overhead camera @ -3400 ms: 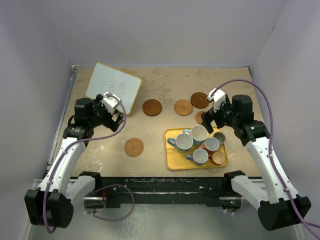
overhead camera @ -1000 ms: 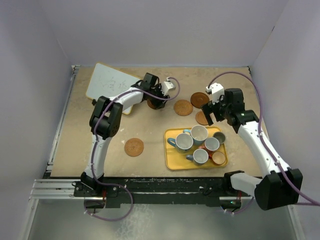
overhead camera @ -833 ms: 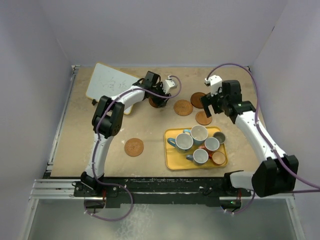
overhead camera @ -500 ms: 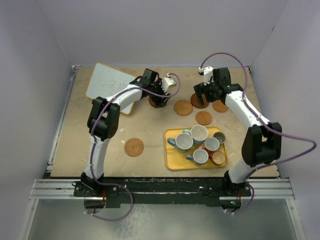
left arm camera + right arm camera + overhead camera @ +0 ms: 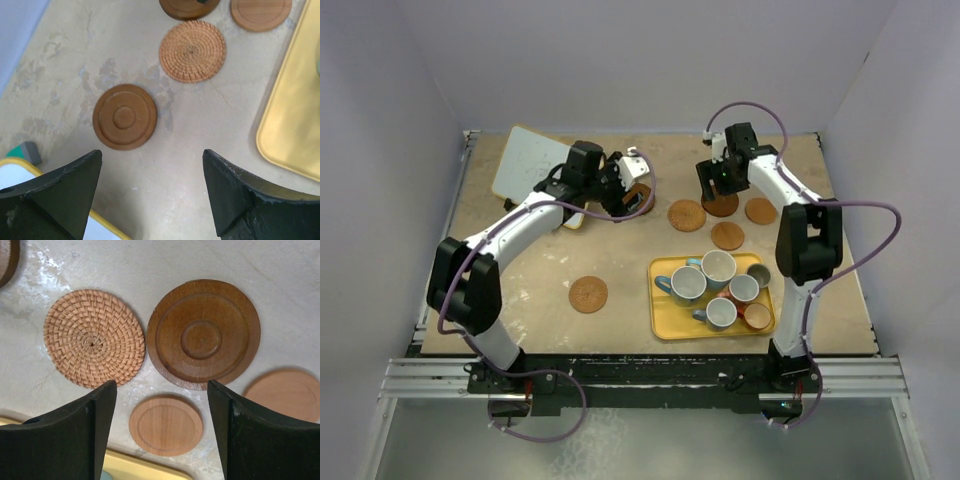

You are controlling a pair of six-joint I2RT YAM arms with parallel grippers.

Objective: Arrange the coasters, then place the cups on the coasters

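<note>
Six coasters lie on the table. A brown wooden coaster (image 5: 125,116) (image 5: 640,203) lies just ahead of my left gripper (image 5: 152,157) (image 5: 623,192), which is open and empty. A woven coaster (image 5: 686,215) (image 5: 94,344) and a dark wooden coaster (image 5: 721,206) (image 5: 203,333) lie side by side. My right gripper (image 5: 161,387) (image 5: 719,183) hovers over them, open and empty. Below it are a small light coaster (image 5: 166,425) (image 5: 727,236) and another (image 5: 760,210). A lone woven coaster (image 5: 588,294) sits at front left. The cups (image 5: 688,284) stand together on the yellow tray (image 5: 665,325).
A whiteboard (image 5: 535,165) with a yellow rim lies at the back left, a green eraser (image 5: 25,150) at its corner. The tray's edge (image 5: 295,125) shows right of the left gripper. Grey walls close the table on three sides.
My left arm has drawn back leftward off the brown coaster, its jaws open. My right arm has swung toward the back, over the dark coaster, its jaws narrowing a little.
</note>
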